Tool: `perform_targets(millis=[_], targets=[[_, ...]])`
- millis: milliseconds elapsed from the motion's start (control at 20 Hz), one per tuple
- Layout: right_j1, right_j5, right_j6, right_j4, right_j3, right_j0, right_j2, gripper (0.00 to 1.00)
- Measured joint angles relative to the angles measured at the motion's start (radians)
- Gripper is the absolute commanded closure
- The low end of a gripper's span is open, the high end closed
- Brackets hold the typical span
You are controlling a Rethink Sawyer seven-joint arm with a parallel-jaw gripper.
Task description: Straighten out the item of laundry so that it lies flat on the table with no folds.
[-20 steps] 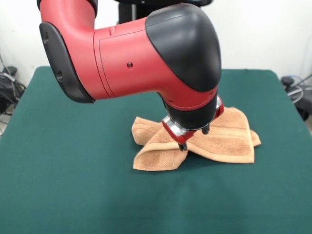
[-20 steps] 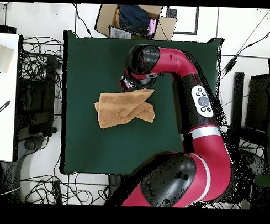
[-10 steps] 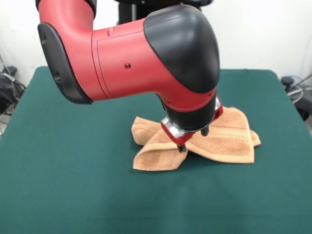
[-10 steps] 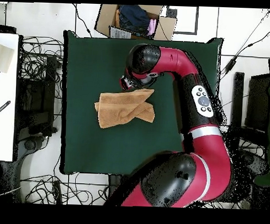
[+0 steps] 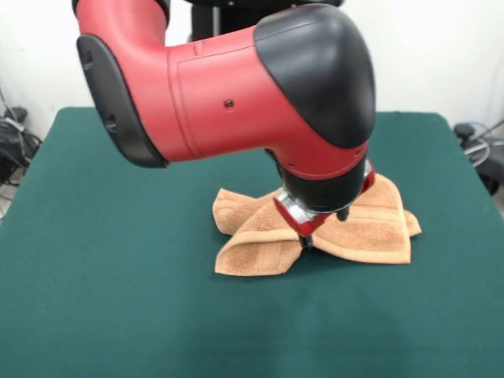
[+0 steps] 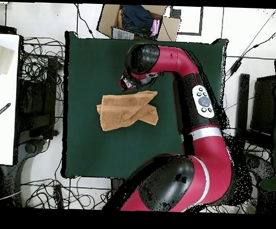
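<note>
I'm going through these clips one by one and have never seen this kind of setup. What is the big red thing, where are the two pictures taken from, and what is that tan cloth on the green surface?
The big red and black thing is a robot arm. At its tip sits a small claw for grasping.

One picture is taken from across the table, facing the robot. The other looks straight down from above, where the arm bends in from the bottom.

The green surface is a cloth-covered table. On it lies one orange-tan towel, still crumpled, with layers folded over each other; from above it shows as a rumpled patch.

The claw is low, at the towel's edge nearest the camera in the front view. Whether it is gripping the cloth cannot be told from these pictures. Cables and a cardboard box lie around the table.
</note>
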Motion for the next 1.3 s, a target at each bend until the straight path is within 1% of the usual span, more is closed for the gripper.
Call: perform_targets(millis=[650,900,1300], targets=[[-0.070,-0.001,0.000,0.000,0.035,0.006,0.002,0.00],[-0.111,-0.031,0.000,0.000,0.066,-0.001,0.002,0.00],[-0.132,-0.060,0.000,0.000,0.081,-0.003,0.002,0.00]])
